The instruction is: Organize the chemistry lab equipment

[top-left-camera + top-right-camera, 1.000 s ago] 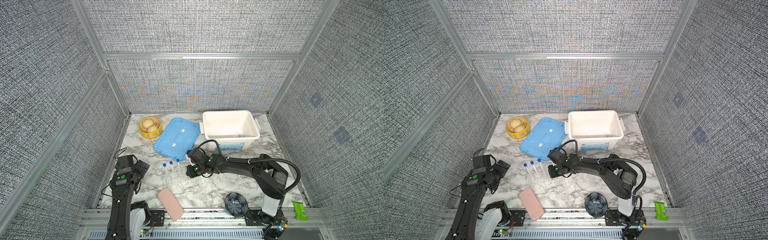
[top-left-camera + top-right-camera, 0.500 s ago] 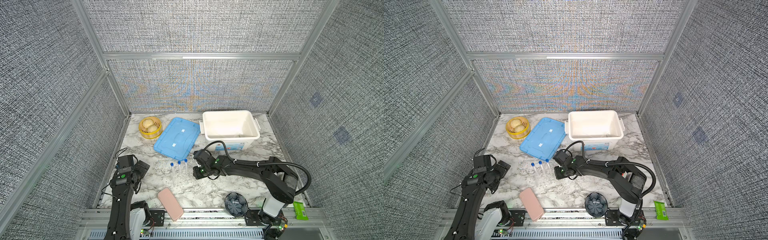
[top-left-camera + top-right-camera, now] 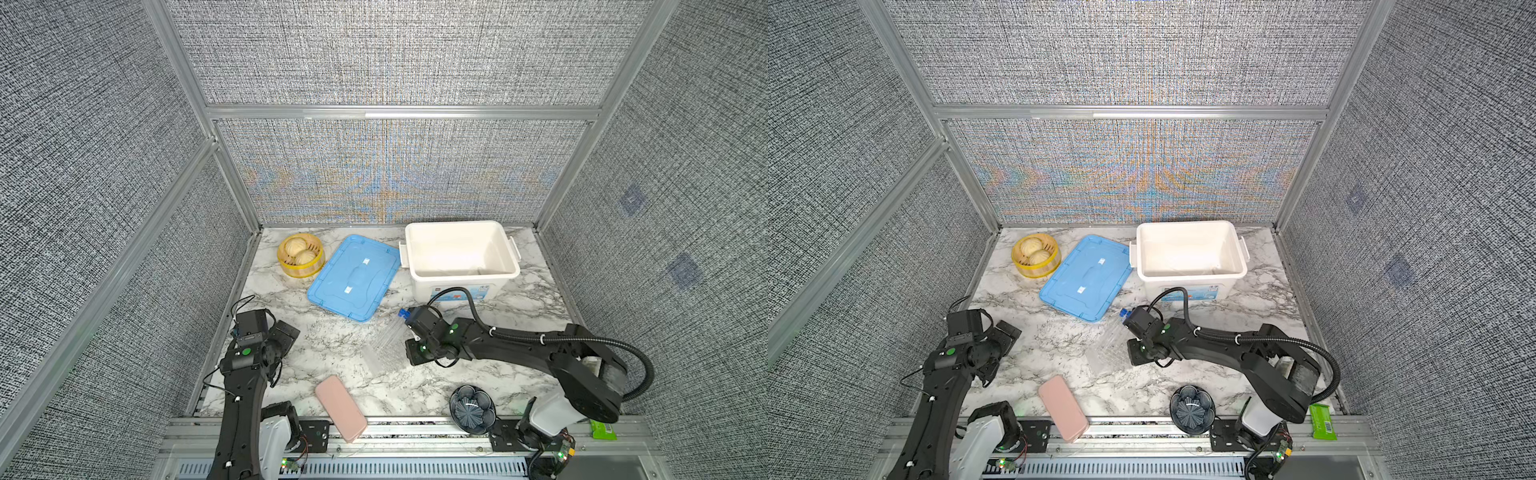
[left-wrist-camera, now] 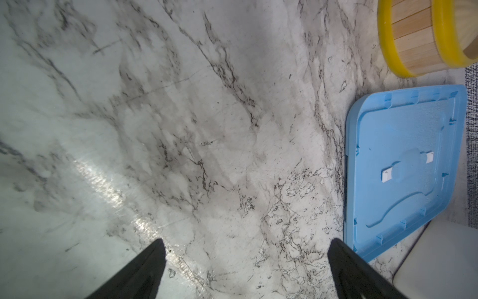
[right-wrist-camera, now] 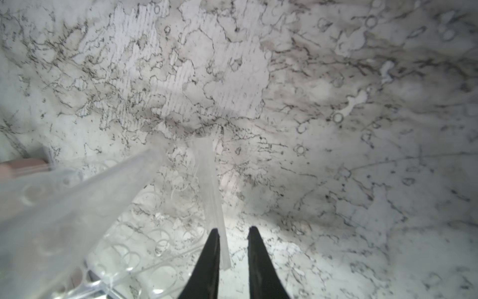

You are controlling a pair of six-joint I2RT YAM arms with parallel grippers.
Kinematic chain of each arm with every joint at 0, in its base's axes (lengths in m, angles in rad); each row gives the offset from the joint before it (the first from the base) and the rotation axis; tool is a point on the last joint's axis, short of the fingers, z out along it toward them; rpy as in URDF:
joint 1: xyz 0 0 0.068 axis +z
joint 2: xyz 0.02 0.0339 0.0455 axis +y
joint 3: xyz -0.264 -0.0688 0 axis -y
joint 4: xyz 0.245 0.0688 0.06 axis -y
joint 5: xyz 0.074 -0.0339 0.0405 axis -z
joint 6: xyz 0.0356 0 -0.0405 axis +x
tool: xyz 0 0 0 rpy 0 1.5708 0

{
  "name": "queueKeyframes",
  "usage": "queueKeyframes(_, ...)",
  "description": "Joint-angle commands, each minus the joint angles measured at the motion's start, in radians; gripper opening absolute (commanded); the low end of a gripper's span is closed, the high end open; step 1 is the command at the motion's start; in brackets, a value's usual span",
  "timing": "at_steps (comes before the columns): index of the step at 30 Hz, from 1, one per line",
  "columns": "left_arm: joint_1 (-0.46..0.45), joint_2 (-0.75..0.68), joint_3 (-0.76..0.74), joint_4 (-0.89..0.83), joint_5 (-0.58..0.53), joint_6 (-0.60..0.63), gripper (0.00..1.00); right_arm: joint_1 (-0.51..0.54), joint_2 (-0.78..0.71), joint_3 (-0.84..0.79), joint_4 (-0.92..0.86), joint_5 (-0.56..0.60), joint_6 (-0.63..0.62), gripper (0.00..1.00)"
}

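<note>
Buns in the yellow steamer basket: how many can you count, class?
2. The rear bun lies toward the back wall inside the steamer basket; the front bun lies against it, on its near side. More could be hidden beneath them.

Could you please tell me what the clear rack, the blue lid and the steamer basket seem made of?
The clear rack: likely glossy transparent plastic; the marbled tabletop shows through. The blue lid: moulded satin plastic with raised ribs. The steamer basket: wood-grain slats between glossy yellow bands, perhaps plastic.
</note>
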Motion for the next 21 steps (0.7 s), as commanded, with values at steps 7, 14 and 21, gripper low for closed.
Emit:
queueKeyframes(7, 0.003, 0.0, 0.002, 0.015, 0.0, 0.009, 0.99, -0.001, -0.019, 0.026, -0.084, 0.042, -0.042, 0.19)
queueKeyframes(14, 0.003, 0.002, -0.008, 0.025, 0.008, 0.003, 0.99, 0.0, -0.014, 0.028, -0.078, 0.03, -0.037, 0.19)
queueKeyframes(21, 0.003, 0.012, -0.011, 0.034, 0.013, 0.003, 0.99, -0.001, -0.039, 0.042, -0.099, 0.048, -0.092, 0.2)
